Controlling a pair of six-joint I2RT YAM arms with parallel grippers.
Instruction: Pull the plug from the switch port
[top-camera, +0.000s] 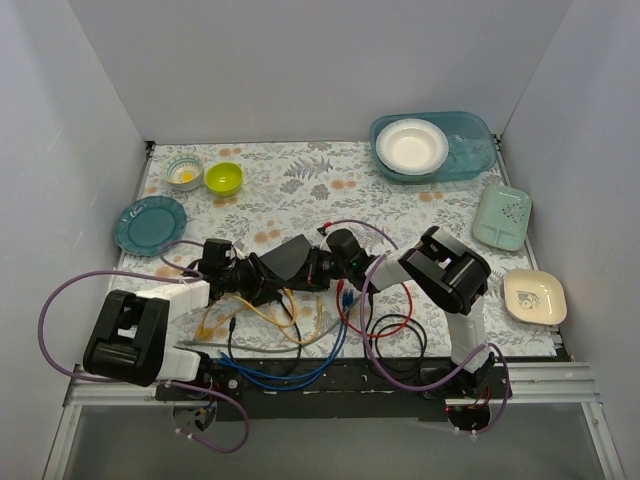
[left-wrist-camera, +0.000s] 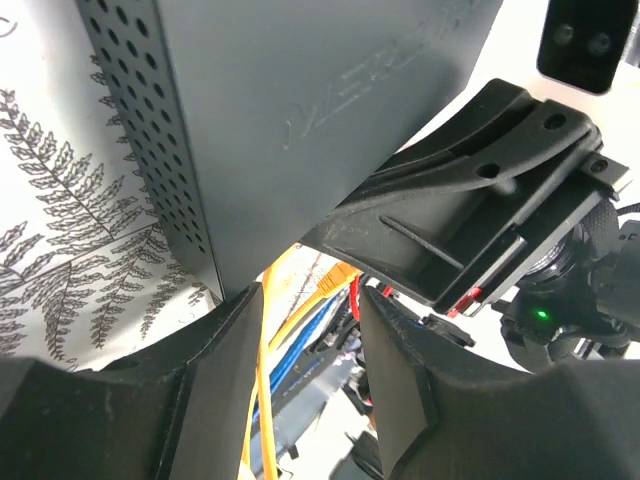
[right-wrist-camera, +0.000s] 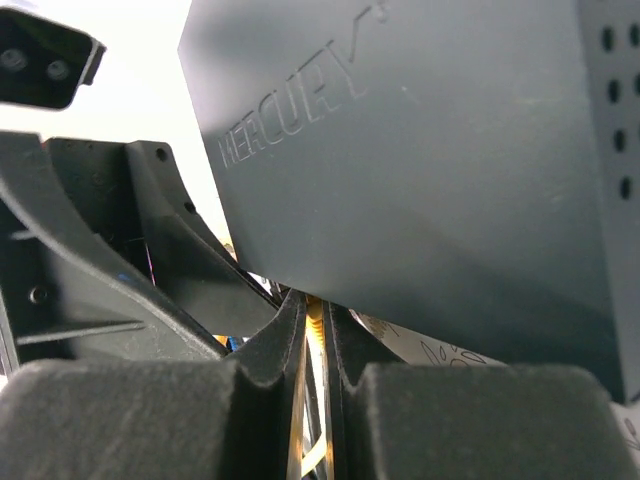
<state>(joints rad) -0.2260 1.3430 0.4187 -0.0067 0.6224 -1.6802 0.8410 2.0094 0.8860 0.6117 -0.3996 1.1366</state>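
The switch (top-camera: 292, 260), a flat black box, lies tilted at the table's middle between both arms. It fills the top of the left wrist view (left-wrist-camera: 300, 110) and of the right wrist view (right-wrist-camera: 420, 150). Just under its edge my right gripper (right-wrist-camera: 317, 305) is shut on the ribbed yellow plug (right-wrist-camera: 318, 320). From above the right gripper (top-camera: 328, 266) meets the switch's lower edge, and the plug is hidden there. My left gripper (left-wrist-camera: 310, 290) stands partly open at the switch's lower corner, with yellow and blue cables showing through the gap. It sits at the switch's left end (top-camera: 243, 278).
Loose yellow cables (top-camera: 265, 315), blue cables (top-camera: 300, 365) and red and black loops (top-camera: 385, 320) crowd the near table. A teal tray (top-camera: 470, 160) with a white bowl, a green dish (top-camera: 503, 215), a cream dish (top-camera: 535, 297), a teal plate (top-camera: 150, 224) and two small bowls (top-camera: 223, 178) ring the edges.
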